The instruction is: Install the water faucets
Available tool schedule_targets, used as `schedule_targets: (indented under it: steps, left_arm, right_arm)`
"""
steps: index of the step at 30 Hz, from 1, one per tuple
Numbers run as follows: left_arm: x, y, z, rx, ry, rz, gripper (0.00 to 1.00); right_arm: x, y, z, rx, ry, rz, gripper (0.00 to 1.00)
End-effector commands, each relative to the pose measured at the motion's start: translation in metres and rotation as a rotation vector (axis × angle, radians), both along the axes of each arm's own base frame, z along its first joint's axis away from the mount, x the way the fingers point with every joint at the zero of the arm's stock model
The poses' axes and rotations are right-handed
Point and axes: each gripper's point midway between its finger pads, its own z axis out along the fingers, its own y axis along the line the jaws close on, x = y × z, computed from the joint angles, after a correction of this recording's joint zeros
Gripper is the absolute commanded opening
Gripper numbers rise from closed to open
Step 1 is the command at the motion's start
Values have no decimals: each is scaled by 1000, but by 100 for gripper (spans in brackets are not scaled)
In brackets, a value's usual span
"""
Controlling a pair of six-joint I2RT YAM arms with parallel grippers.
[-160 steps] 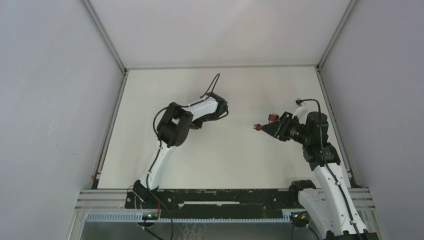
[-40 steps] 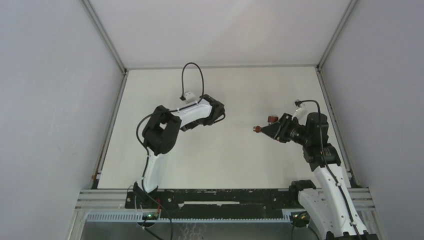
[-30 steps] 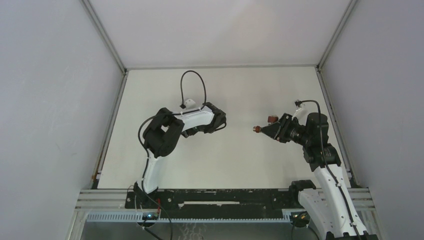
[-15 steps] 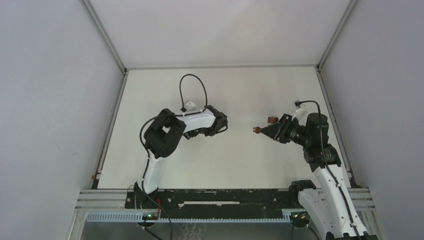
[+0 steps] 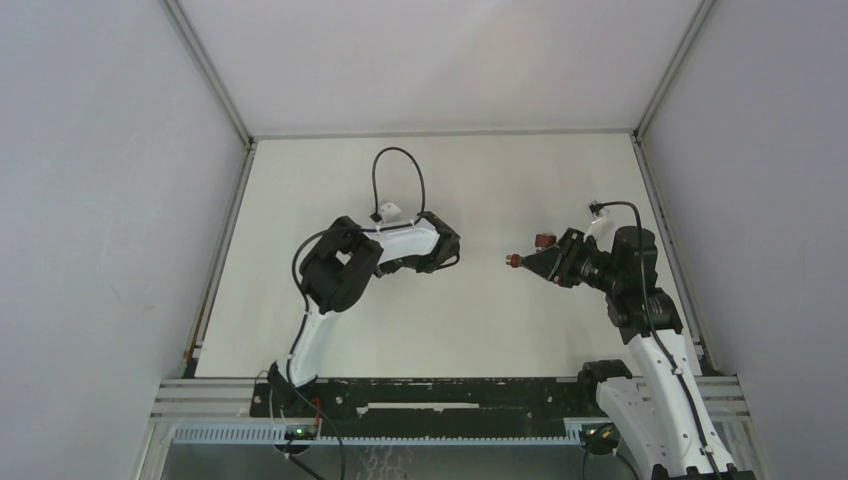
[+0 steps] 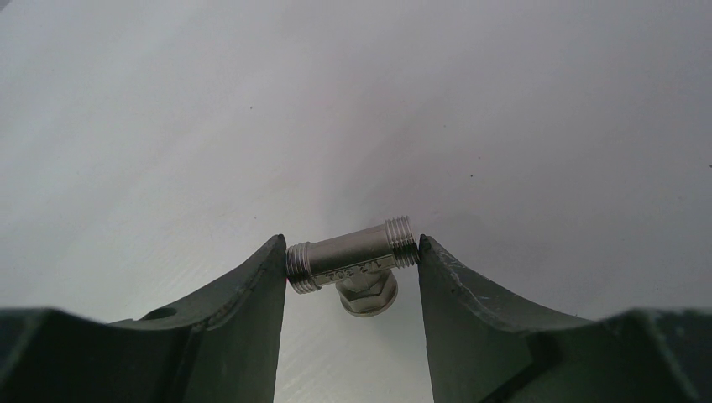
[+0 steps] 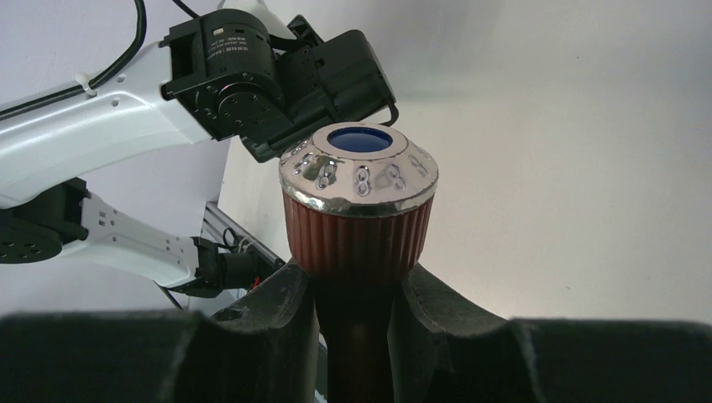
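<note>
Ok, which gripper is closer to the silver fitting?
Left. The left gripper grips the silver fitting by both ends; the right gripper sits across the table, holding the red tap.

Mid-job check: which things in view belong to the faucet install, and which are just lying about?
Job:
fitting, clamped in left gripper
faucet, clamped in right gripper

Not the job:
table
walls
</note>
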Motion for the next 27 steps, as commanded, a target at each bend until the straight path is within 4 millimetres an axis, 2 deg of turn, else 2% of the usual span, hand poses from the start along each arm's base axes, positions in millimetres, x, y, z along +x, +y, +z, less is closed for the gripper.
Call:
schedule_targets:
  steps: [1,6,10,21,27]
  left_arm:
    - [11,-2,20,58,-44,-34,56]
    - [13,0,21,79,-49,-45,57]
    - [13,-1,21,76,-50,-44,64]
    - [13,-2,21,74,-37,-47,66]
    - [9,-1,48,39,-15,-96,73]
  right_arm:
    - [3,1,29,11,-94,6,0]
    - [4,1,30,12,-96,8,0]
    - [4,1,30,13,-96,8,0]
    - [4,1,30,14,-92,7,0]
    - [5,1,28,9,-88,7,0]
